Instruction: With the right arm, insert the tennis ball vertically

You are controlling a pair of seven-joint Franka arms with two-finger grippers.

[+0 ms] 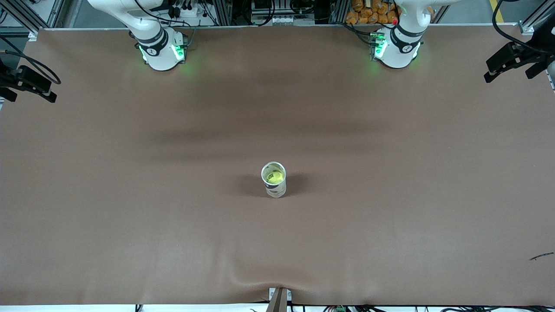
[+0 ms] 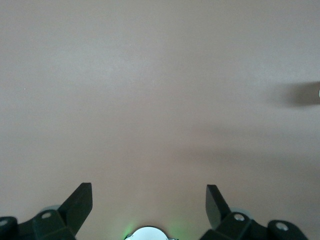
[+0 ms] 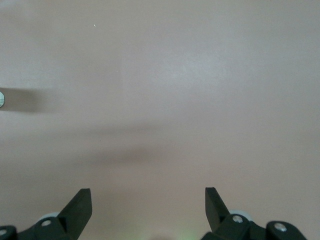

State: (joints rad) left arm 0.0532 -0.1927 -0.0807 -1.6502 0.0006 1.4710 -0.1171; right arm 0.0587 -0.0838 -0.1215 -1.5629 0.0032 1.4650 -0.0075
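A clear upright tube (image 1: pixel 274 180) stands near the middle of the brown table, with a yellow-green tennis ball (image 1: pixel 274 176) inside it. Only a sliver of the tube's rim shows at the edge of the right wrist view (image 3: pixel 1 99) and of the left wrist view (image 2: pixel 318 93). My right gripper (image 3: pixel 148 200) is open and empty, high over bare table. My left gripper (image 2: pixel 149 197) is open and empty too, high over bare table. In the front view the two arm bases show; both grippers are at the side edges of that view.
The right arm's base (image 1: pixel 161 50) and the left arm's base (image 1: pixel 396 47) stand at the table's back edge. My black grippers hang over both table ends. The brown cloth (image 1: pixel 277 242) has a wrinkle near the front edge.
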